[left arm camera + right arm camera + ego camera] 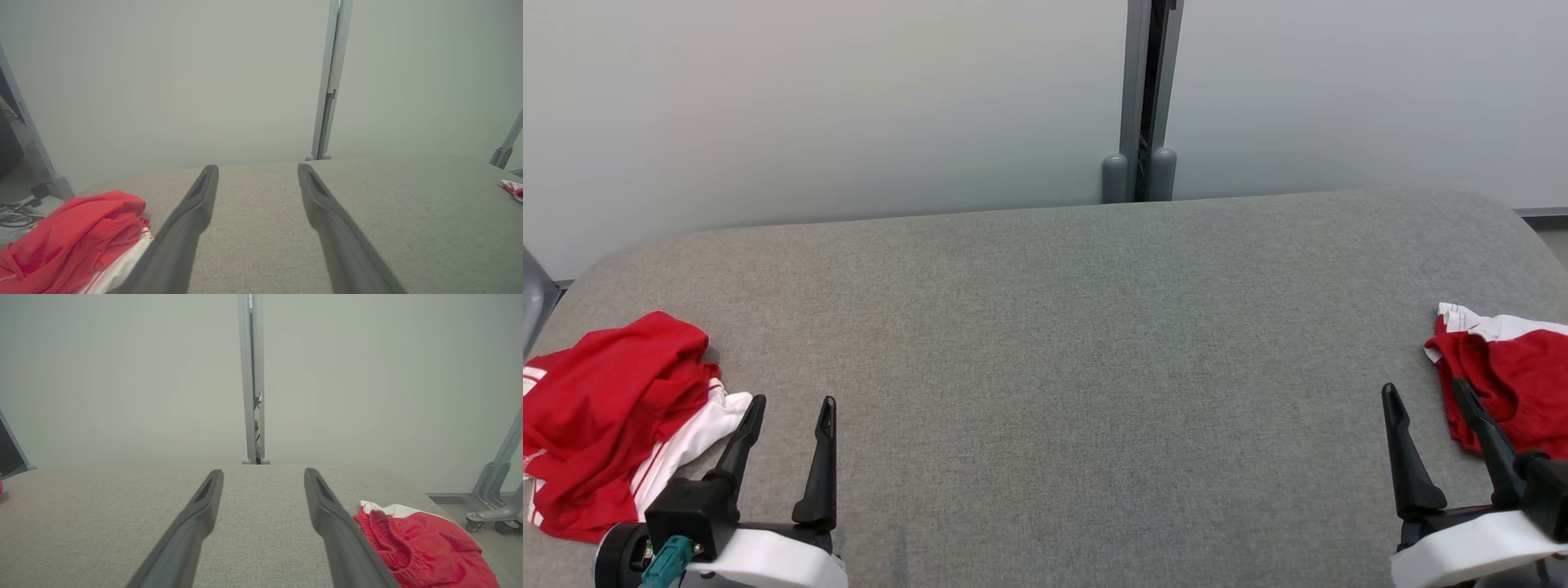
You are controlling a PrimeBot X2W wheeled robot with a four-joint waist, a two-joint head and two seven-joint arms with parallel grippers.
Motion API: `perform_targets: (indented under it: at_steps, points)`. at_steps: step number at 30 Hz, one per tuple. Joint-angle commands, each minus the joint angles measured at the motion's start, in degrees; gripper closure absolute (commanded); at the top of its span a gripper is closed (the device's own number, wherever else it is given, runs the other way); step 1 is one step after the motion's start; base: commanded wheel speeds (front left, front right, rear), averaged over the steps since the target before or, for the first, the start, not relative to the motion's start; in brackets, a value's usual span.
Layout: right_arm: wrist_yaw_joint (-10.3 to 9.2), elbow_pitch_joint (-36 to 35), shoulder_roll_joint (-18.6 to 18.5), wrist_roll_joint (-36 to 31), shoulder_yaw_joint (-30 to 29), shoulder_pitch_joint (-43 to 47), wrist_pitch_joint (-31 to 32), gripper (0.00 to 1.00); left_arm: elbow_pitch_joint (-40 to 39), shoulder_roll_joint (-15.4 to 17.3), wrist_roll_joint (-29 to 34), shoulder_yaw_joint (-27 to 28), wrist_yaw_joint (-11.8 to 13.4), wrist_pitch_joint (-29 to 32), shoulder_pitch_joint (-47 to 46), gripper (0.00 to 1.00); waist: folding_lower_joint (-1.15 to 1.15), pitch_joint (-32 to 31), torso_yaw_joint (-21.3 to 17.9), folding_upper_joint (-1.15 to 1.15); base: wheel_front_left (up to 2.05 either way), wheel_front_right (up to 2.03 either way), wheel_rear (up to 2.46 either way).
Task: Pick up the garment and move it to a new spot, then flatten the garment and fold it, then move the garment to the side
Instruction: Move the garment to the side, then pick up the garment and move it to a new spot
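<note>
Grey fabric-covered table point(1045, 327) carries a crumpled red-and-white garment point(605, 416) at its left edge and a second red-and-white garment point(1515, 376) at its right edge; left end effector point(793, 401) and right end effector point(1424, 387) both spread wide, empty, each just beside its nearer garment.

We see a plain mid-grey table point(1045, 343) against a pale grey wall point(849, 98). The left garment point(605, 408) is red with white striped trim — the right garment point(1523, 367) red, white-banded. The left gripper point(793, 401) and right gripper point(1424, 387) are black, their forearms point(768, 563) white.
</note>
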Motion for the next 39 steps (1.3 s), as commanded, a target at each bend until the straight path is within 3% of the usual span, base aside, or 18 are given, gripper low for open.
perform_targets:
  at_steps: [1, 18, 39]
  points:
    - [-0.04, -0.23, -0.09, 0.48, -0.28, 0.77, -0.04, 0.0, -0.2, 0.12, -0.04, -0.02, 0.35, 0.23, -0.01, 0.0, 0.0, 0.01, 0.1, 0.0, 0.0, 0.0, 0.0]
    - [-0.04, -0.02, -0.09, 1.27, -0.92, 0.98, -0.41, 0.0, -1.31, 0.33, -0.71, 0.09, 0.98, 0.25, -1.19, 0.0, 0.0, 0.38, 2.43, 0.0, 0.0, 0.0, 0.0]
    - [-0.03, -3.61, -0.12, 0.21, 4.02, -1.96, 2.37, 0.0, 0.19, 2.01, -3.0, 4.9, 1.71, -3.49, -5.25, 0.0, 0.0, 2.13, 26.31, 0.0, 0.0, 0.0, 0.0]
